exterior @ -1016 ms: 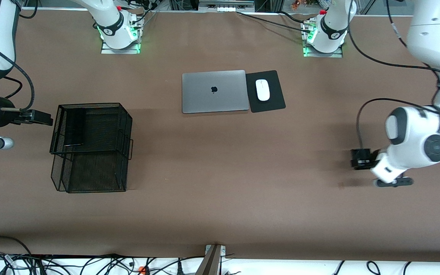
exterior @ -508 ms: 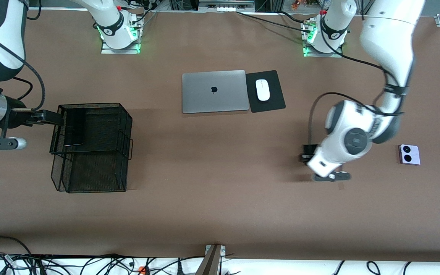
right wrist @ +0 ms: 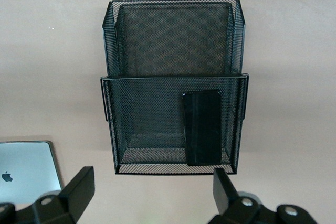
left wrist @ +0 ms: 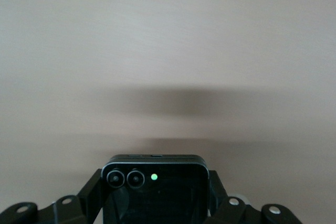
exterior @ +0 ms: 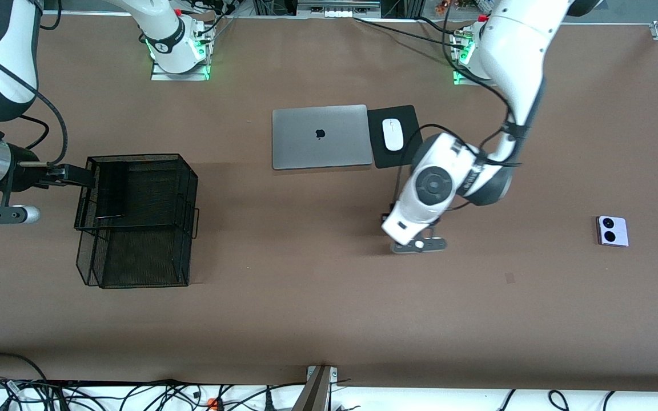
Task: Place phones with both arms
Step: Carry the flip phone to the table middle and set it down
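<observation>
Three phones show: a long black slab phone [right wrist: 201,127] standing in the black mesh organizer [exterior: 135,220], a squarish black flip phone [left wrist: 153,192] clamped in the left gripper [exterior: 414,240] over bare table [exterior: 317,308], and a lilac-white flip phone [exterior: 613,231] lying toward the left arm's end. The right gripper [right wrist: 149,195] waits with jaws apart beside the organizer. One Apple-logo laptop [exterior: 320,136] sits beside one white mouse [exterior: 392,134] on a black pad [exterior: 408,149].

Front view high, facing bases; right wrist looks down on mesh basket [right wrist: 173,85], shared; left wrist seemingly table-close.
</observation>
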Robot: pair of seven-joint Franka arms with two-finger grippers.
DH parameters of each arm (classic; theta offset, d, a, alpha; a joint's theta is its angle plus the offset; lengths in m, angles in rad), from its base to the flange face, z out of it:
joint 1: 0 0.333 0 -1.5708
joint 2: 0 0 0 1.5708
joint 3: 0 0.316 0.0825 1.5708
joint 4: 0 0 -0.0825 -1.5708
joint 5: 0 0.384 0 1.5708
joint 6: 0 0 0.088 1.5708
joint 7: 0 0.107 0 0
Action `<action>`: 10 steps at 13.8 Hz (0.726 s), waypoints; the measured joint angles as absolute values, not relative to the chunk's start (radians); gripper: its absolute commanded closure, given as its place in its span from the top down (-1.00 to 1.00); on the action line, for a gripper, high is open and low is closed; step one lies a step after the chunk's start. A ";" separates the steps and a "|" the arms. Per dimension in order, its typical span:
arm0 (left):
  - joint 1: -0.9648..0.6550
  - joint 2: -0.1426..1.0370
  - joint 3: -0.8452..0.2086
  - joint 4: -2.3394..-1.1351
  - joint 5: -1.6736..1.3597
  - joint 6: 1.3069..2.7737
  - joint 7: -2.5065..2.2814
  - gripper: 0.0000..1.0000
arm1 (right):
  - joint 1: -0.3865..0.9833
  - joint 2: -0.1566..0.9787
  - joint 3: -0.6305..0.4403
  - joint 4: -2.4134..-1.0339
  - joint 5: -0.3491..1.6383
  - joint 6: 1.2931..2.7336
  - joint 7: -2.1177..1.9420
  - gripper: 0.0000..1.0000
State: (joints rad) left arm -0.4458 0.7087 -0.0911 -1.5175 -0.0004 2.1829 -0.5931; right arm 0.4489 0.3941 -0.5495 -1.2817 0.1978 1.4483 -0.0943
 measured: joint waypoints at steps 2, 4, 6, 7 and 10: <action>-0.502 0.753 -0.090 -1.472 -0.051 2.243 -0.606 -1.00 | 0.448 0.394 -0.550 -1.282 0.198 1.448 -0.094 1.00; -0.539 0.789 -0.090 -1.441 -0.057 2.293 -0.615 -1.00 | 0.447 0.394 -0.551 -1.282 0.198 1.448 -0.094 1.00; -0.562 0.821 -0.090 -1.417 -0.058 2.351 -0.633 -1.00 | 0.447 0.394 -0.551 -1.282 0.198 1.448 -0.094 1.00; -0.574 0.841 -0.089 -1.397 -0.058 2.372 -0.664 -1.00 | 0.447 0.394 -0.551 -1.282 0.198 1.448 -0.094 1.00; -0.634 0.926 -0.071 -1.295 -0.058 2.394 -0.791 -1.00 | 0.446 0.394 -0.553 -1.282 0.198 1.447 -0.094 1.00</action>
